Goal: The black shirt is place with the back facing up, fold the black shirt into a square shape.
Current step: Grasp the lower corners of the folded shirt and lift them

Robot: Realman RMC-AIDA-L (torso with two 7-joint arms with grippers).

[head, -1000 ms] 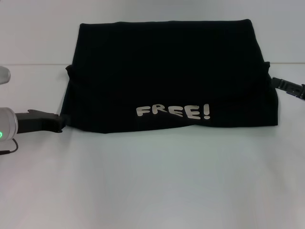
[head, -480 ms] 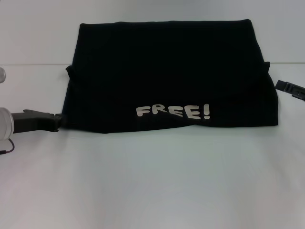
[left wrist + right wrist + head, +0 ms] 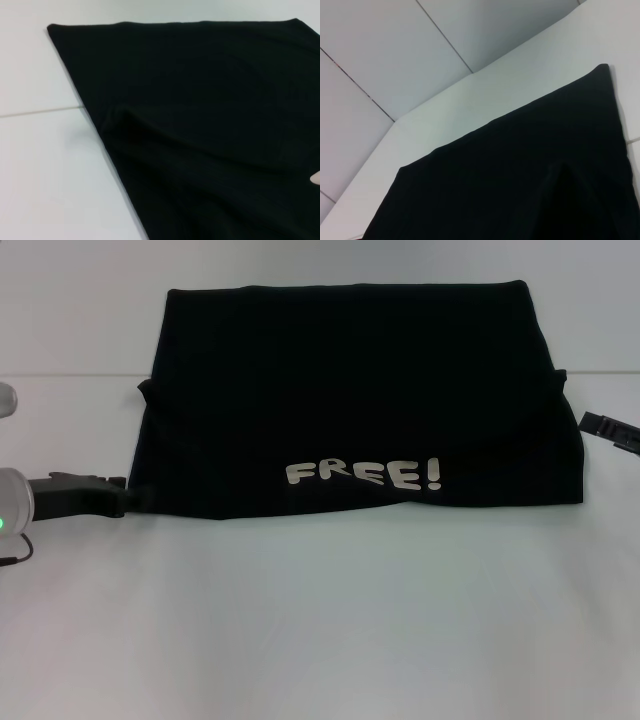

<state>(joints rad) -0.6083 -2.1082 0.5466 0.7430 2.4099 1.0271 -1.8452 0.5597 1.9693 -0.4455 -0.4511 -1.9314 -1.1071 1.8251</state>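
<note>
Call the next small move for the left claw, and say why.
Probably ease the left claw in at the near left corner of the black shirt and grip that edge, ready to fold it across. The shirt lies as a wide rectangle, lettering up, not yet square. The claw's tip sits right at that corner, while the right claw stands clear of the right edge. The left claw is partly open, the right fully open.

left claw (image 3: 112, 496): black | silver wrist, green light | right claw (image 3: 612, 429): black

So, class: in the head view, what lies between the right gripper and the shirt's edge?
Only a narrow strip of bare white table separates the right gripper from the shirt, seen in the head view.
</note>
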